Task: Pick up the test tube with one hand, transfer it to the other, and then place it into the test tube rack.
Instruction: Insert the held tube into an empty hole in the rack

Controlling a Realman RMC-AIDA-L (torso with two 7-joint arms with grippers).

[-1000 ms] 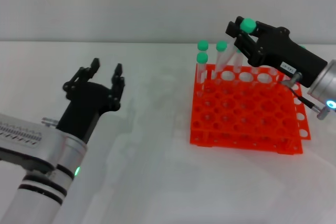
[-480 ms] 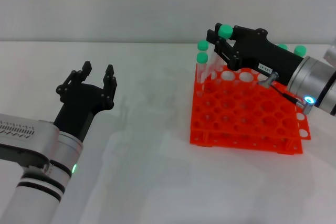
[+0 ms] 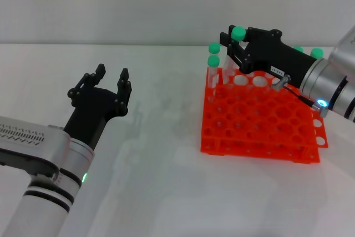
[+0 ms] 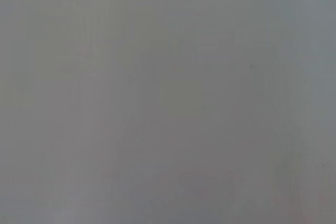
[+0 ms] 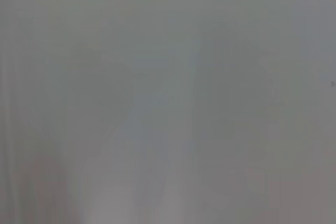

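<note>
Clear plastic with a green screw cap, the slender test tube (image 3: pixel 237 40) is clenched near its cap by the fingers of the right black gripper with the white label (image 3: pixel 238 48), held over the back row of the bright orange two-tier rack (image 3: pixel 260 117) on the white counter (image 3: pixel 161 181). It looks light, stiff and smooth, so likely slippery; a hold just below the cap seems safest. Well apart on the left, the black clawed gripper (image 3: pixel 111 79) has its fingers spread, holding nothing. Both wrist views show only blank grey.
</note>
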